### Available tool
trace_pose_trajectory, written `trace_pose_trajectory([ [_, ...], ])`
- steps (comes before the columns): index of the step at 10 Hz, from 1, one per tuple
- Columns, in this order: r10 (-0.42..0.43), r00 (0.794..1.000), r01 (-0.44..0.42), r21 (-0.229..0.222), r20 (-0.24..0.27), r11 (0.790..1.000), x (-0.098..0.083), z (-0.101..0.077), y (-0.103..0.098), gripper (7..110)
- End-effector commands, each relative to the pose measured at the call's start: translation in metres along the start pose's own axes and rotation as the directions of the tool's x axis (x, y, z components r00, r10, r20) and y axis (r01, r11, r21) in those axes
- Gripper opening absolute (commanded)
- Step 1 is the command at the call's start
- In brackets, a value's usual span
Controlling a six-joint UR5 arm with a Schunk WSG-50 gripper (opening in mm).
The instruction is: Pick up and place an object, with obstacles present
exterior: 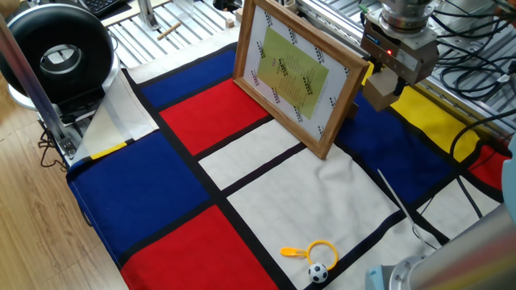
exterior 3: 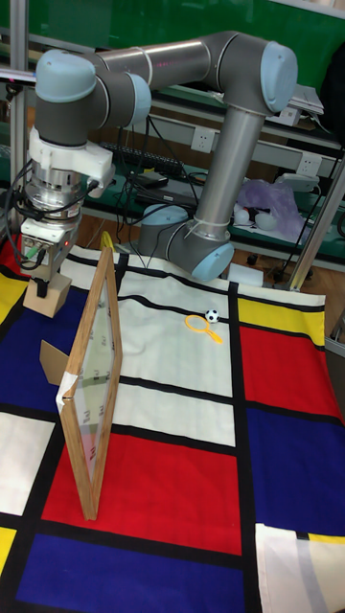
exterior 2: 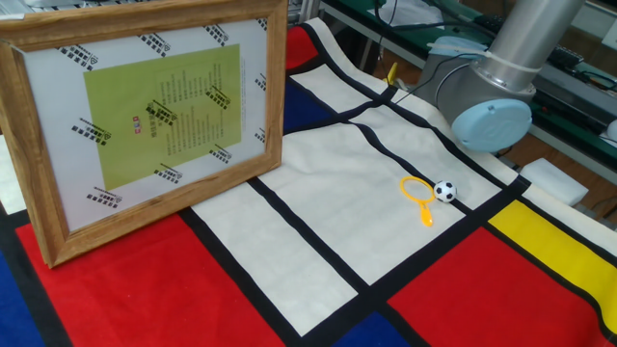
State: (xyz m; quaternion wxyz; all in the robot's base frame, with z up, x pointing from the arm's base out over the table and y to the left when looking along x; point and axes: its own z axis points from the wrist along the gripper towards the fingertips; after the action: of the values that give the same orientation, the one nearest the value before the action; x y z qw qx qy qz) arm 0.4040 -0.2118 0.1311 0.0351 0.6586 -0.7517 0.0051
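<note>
The object, a small light-tan wooden cube (exterior: 380,90), hangs under my gripper (exterior: 385,79), which is shut on it just behind the right end of the obstacle. That obstacle is a large wooden-framed picture (exterior: 294,71), upright on the cloth, with a white mat and a yellow-green printed sheet. In the tall fixed view the cube (exterior 3: 44,292) hangs well above the cloth, left of the frame's edge (exterior 3: 93,383), with the gripper (exterior 3: 44,278) above it. The cube does not touch the cloth. The other fixed view shows the picture (exterior 2: 145,116) but neither gripper nor cube.
A yellow ring (exterior: 321,250) and a tiny football (exterior: 318,273) lie near the cloth's front edge, close to the arm's base (exterior 2: 492,111). A black round device (exterior: 58,56) stands at the left. Cables (exterior: 476,137) run along the right. The cloth is a checkered red, blue, white, yellow.
</note>
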Motion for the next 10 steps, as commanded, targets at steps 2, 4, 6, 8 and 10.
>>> trace_pose_trajectory([
  [2, 0.02, 1.0, -0.02, 0.007, 0.01, 1.0, -0.002, -0.001, -0.002, 7],
  [4, 0.028, 1.0, -0.028, -0.002, -0.001, 1.0, -0.001, -0.01, 0.001, 7],
  [6, 0.038, 0.999, -0.038, -0.012, -0.018, 0.999, -0.003, -0.028, 0.002, 7],
  [8, 0.041, 0.999, -0.041, -0.017, -0.015, 0.999, -0.009, -0.042, 0.0, 7],
  [10, 0.051, 0.998, -0.052, -0.013, -0.035, 0.999, -0.01, -0.055, -0.003, 7],
])
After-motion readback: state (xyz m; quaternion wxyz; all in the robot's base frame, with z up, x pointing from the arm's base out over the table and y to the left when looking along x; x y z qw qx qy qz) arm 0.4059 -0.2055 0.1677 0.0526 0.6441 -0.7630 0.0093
